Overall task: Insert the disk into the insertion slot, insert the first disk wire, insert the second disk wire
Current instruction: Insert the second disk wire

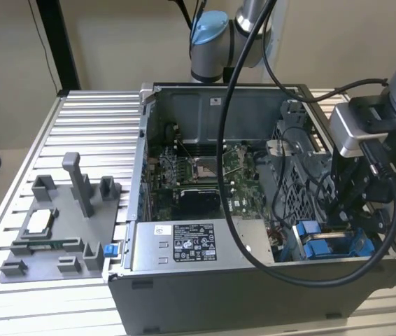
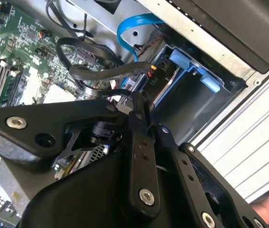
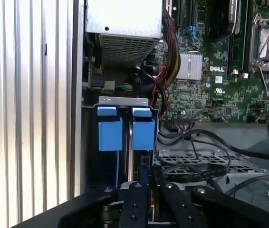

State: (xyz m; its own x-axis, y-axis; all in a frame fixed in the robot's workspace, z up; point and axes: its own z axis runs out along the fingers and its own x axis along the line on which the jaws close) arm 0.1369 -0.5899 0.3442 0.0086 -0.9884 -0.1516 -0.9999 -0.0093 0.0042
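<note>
Gripper down in the slot beside blue rails, fingers near closed, grasp unclear; likely wire-insertion step, calling for fine alignment with the connector.

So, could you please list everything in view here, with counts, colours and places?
Computer case: one, grey, open, on the slatted table.
Table: one, silver slats.
Motherboard: one, green, inside the case.
Power-supply box: one, silver, at the case's front edge.
Insertion slot: one, grey with blue rails, at the exterior view's right.
Blue cable: one, looping above the slot.
Fixture plate: one, grey, on the exterior view's left.
Gripper: one, black, over the slot.
</note>
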